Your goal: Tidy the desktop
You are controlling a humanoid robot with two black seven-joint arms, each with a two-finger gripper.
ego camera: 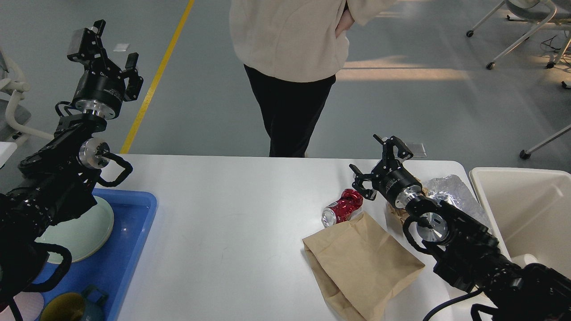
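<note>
The white desktop fills the lower middle of the head view. Right of its centre lies a crushed red can on its side, touching the top edge of a flat brown paper bag. My right gripper hovers open just up and right of the can, holding nothing. Crumpled silver foil lies behind the right arm, partly hidden by it. My left gripper is raised high at the far left, beyond the table edge, open and empty.
A blue tray at the left edge holds a pale green plate and a dark mug. A cream bin stands at the right end. A person stands behind the far edge.
</note>
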